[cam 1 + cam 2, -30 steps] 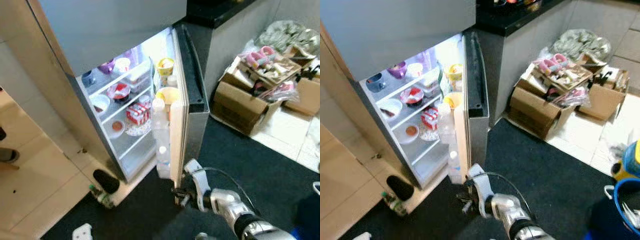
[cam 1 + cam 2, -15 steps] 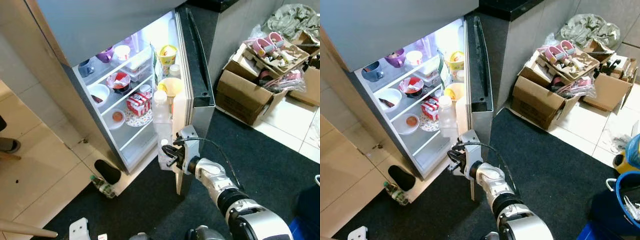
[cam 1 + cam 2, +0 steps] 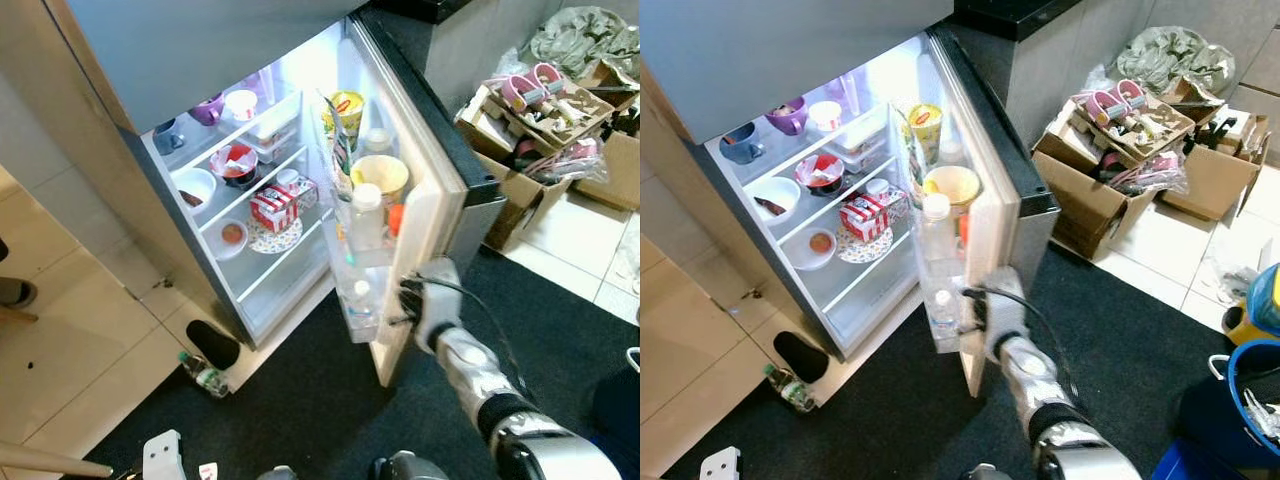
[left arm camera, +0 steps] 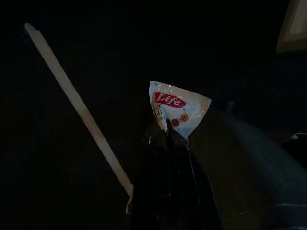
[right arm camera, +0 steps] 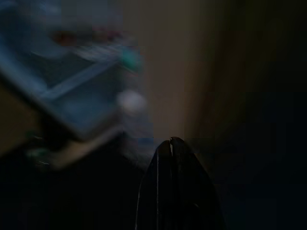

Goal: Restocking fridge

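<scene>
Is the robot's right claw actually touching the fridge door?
Yes. In the left eye view the right gripper sits against the fridge door's inner edge, and the door swings wider as the gripper moves.

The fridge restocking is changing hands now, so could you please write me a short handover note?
Right gripper: jaws shut, at the edge of the open fridge door, low down.
Left gripper: jaws shut on a white "Life" packet, arm hanging in the dark.
Fridge: door open, shelves hold bowls and a red carton; door rack holds bottles and a yellow cup.
Done: door opened.
Left: place the packet inside, close the door.
</scene>
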